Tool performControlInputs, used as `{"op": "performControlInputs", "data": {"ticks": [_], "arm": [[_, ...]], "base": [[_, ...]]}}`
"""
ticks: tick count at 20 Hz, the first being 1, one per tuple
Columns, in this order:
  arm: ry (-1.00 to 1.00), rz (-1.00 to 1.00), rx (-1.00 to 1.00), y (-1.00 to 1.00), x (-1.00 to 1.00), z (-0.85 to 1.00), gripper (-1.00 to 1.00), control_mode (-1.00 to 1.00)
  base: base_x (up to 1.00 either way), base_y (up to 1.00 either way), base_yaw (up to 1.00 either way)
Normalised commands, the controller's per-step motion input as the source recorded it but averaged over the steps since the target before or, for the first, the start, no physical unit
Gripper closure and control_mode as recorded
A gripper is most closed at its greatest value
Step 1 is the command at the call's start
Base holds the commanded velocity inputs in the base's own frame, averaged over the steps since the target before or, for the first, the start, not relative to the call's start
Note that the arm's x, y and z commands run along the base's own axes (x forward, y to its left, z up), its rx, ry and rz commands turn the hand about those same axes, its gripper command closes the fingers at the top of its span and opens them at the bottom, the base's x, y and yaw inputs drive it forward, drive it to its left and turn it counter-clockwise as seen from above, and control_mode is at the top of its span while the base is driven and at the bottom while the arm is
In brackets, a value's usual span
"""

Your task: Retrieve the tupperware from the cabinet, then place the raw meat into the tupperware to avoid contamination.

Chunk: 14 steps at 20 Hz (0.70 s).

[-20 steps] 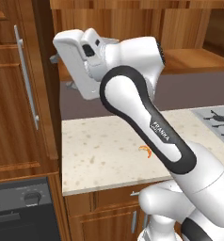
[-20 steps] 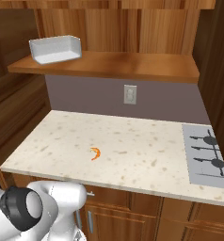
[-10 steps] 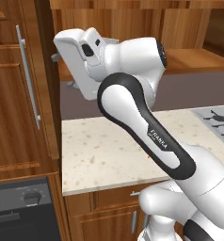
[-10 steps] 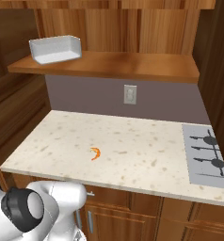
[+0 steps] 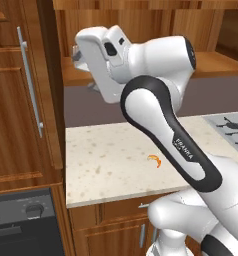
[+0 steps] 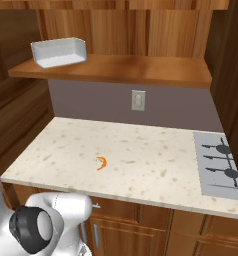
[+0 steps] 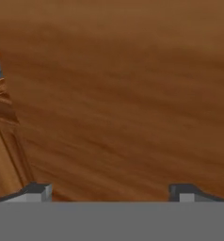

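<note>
- The tupperware (image 6: 59, 52) is parked on the wood shelf (image 6: 141, 69) of the cabinet, at its left end, open side up and a bit askew.
- In the left base view the tray is mostly hidden behind the robot's hand, just a pale edge (image 5: 80, 56) peeking out on the shelf.
- The meat (image 6: 101, 162) is seen lying on the speckled counter (image 6: 156, 165), well below the shelf and well apart from the tray; nothing is touching it.
- The gripper (image 7: 109, 192) is held up near shelf height, and its two fingertips are spread wide with nothing pinched between them; plain wood grain is faced up close.
- A wall outlet (image 6: 138, 100) is set in the grey backsplash under the shelf.
- A stove (image 6: 222, 165) is fitted into the counter's right end.
- A tall door with a long silver handle (image 5: 30, 81) is seen left of the counter.
</note>
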Motion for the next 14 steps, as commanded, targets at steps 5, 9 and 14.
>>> {"op": "performControlInputs", "data": {"ticks": [5,9,14], "arm": [[0.04,-0.06,0.00,-0.53,0.00,0.07,-1.00,-1.00],[0.08,-0.09,0.01,-0.55,0.00,0.08,-1.00,-1.00],[0.13,-0.14,0.00,-0.50,0.00,0.15,-1.00,-1.00]], "base": [[0.00,0.00,0.00],[0.00,0.00,0.00],[0.00,0.00,0.00]]}}
